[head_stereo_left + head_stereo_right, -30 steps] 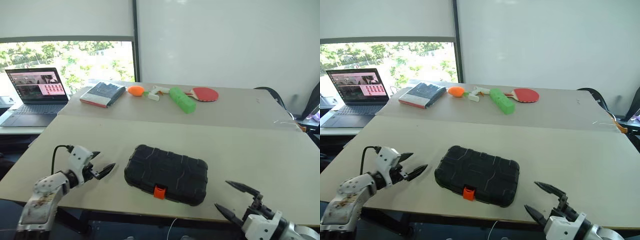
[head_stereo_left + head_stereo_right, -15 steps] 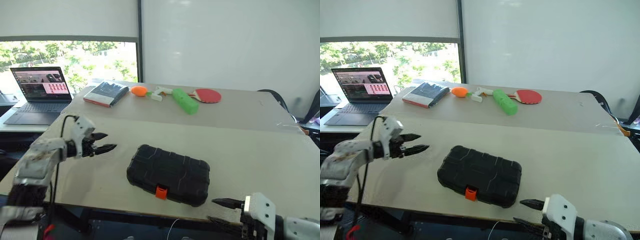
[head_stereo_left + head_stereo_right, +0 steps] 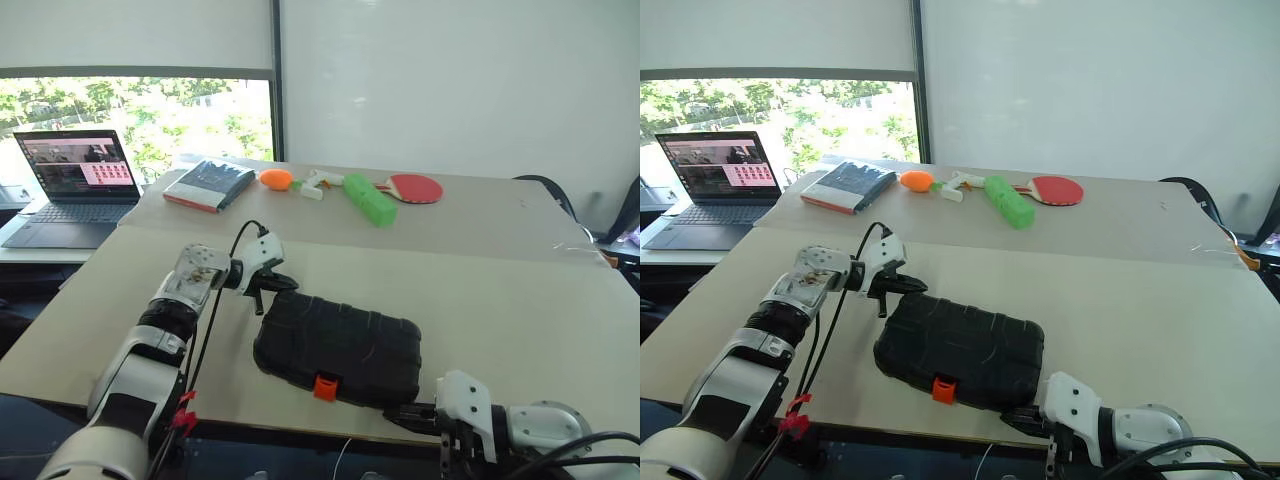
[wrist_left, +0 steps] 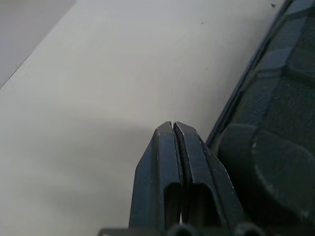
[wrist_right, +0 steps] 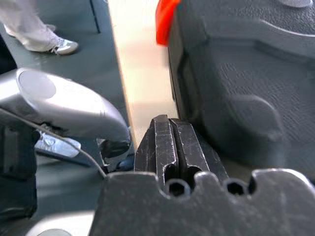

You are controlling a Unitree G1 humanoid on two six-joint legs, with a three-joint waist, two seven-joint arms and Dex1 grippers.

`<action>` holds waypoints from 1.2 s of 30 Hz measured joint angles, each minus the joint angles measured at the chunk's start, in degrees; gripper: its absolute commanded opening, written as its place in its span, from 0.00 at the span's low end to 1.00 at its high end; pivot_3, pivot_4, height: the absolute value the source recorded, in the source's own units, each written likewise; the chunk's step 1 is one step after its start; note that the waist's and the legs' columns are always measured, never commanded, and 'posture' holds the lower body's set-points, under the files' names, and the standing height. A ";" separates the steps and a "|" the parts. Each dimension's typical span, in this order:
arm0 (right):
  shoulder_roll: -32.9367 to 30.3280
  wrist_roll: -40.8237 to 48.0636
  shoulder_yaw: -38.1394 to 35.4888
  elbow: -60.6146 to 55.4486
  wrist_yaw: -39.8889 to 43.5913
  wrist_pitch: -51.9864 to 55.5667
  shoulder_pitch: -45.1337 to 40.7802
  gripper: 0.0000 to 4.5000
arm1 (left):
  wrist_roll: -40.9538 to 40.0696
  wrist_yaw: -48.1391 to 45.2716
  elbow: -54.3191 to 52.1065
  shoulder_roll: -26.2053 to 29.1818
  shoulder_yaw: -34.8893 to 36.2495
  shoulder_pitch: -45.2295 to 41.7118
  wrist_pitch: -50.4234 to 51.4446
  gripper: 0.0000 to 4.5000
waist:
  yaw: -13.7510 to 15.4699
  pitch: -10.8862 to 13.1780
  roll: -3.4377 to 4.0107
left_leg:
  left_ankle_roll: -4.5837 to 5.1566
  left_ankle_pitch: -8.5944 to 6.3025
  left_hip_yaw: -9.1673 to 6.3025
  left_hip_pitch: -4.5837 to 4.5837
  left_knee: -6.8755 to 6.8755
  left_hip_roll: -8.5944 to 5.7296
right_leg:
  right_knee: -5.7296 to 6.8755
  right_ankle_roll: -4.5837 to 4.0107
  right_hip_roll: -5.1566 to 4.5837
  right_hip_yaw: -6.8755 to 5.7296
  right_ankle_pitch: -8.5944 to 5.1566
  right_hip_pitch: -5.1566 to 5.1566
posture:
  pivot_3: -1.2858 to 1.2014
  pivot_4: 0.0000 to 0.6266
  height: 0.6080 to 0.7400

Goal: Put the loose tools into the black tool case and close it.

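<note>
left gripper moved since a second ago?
Yes. The left gripper has swung in toward the black tool case: earlier it hung off the case's left side with fingers open; now it sits at the case's far-left corner, fingers shut.

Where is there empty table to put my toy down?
Bare table lies right of the black tool case, out to the far right edge. The strip between the case and the green cylinder is bare too. The far row by the book is crowded.
</note>
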 measured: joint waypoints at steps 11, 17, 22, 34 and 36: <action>2.65 -2.79 -6.65 6.40 -2.46 1.93 -5.20 0.00 | 0.35 -8.96 -11.35 5.79 -1.47 9.42 5.01 0.02 | -0.03 0.01 0.03 | 0.00 0.00 -0.06 -0.02 0.03 0.03 | 0.12 0.00 0.01 -0.04 0.00 -0.04 | 0.52 0.24 0.97; 0.78 1.20 -7.12 2.93 4.79 1.93 -1.06 0.00 | -7.59 -10.57 -18.96 5.11 4.23 0.65 19.36 0.02 | 0.53 0.03 0.01 | 0.00 0.00 -0.09 -0.04 0.11 -0.02 | 0.09 0.08 -0.03 -0.04 -0.01 0.03 | 0.52 0.24 0.97; 0.04 1.66 -5.11 2.45 7.93 1.97 -1.98 0.00 | -12.10 -13.24 -28.73 0.59 1.97 -2.32 26.48 0.02 | 0.19 0.00 0.08 | 0.00 0.00 -0.10 0.03 0.09 -0.02 | 0.13 0.07 0.00 0.00 -0.02 0.04 | 0.52 0.24 0.97; 2.06 -0.54 0.84 5.32 9.39 2.47 -9.34 0.00 | -1.61 -13.56 -28.76 -4.09 -14.29 2.20 7.46 0.02 | -0.31 -0.06 0.15 | 0.00 0.01 -0.17 0.25 0.09 -0.05 | 0.16 0.02 0.00 0.03 -0.04 0.23 | 0.52 0.24 0.97; 2.70 -0.57 1.50 5.35 9.23 2.76 -10.59 0.00 | -0.73 -12.88 -27.64 -4.57 -14.41 2.00 4.68 0.02 | -0.07 -0.07 0.15 | 0.00 0.01 -0.17 0.35 0.09 -0.05 | 0.16 0.02 0.00 0.03 -0.04 0.33 | 0.52 0.24 0.97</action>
